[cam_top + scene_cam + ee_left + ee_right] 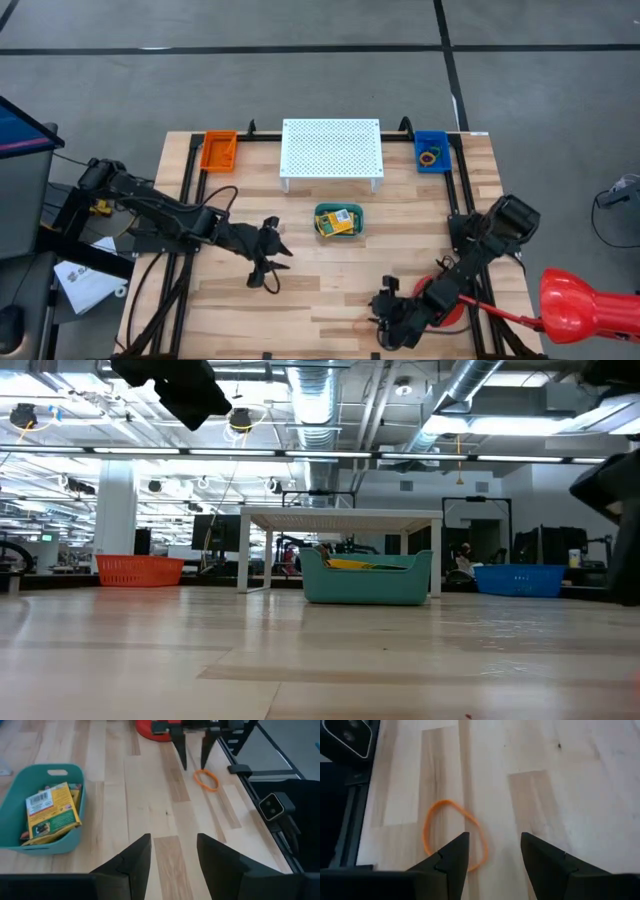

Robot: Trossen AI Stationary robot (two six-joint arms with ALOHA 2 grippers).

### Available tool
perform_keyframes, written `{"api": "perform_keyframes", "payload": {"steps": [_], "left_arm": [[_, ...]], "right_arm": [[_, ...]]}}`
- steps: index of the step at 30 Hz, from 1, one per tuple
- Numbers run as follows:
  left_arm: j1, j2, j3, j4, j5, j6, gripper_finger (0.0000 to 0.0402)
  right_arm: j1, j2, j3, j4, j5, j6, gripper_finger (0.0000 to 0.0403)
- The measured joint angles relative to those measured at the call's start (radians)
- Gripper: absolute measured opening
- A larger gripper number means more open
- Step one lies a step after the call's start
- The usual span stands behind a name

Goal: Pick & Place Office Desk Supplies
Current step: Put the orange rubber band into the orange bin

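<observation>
Pickup of the orange rubber-band loop (454,836) is in hand: the right tool (492,851) hovers over it, fingers spread, near the surface's (330,290) front edge. Next it likely must shift onto the band, descend and pinch. Farther off, the left tool (268,262) waits open; crayon boxes (338,221) lie in the teal bin (358,228).

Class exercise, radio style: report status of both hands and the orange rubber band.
Right hand open, low, beside orange rubber band on the table. Left hand open, empty, mid-table. Band not gripped. Nothing in the way.
</observation>
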Motion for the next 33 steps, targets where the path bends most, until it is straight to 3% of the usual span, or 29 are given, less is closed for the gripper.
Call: {"api": "perform_keyframes", "payload": {"steps": [13, 19, 23, 27, 33], "left_arm": [[-0.01, 0.0, 0.0, 0.042, -0.017, 0.015, 0.0153], [-0.016, 0.0, 0.0, 0.044, -0.016, 0.014, 0.0153], [-0.016, 0.0, 0.0, 0.044, -0.016, 0.014, 0.0153], [-0.016, 0.0, 0.0, 0.047, -0.016, 0.014, 0.0153], [-0.016, 0.0, 0.0, 0.047, -0.015, 0.014, 0.0153]], "right_arm": [[0.023, 0.063, 0.034, 0.036, 0.078, -0.008, 0.0175], [-0.002, 0.123, 0.035, 0.078, 0.011, -0.004, 0.0175], [-0.003, 0.145, 0.038, 0.1, 0.023, 0.004, 0.017], [-0.007, 0.146, 0.037, 0.094, 0.025, 0.005, 0.0127], [-0.01, 0.148, 0.037, 0.098, 0.016, -0.019, 0.0012]]}}
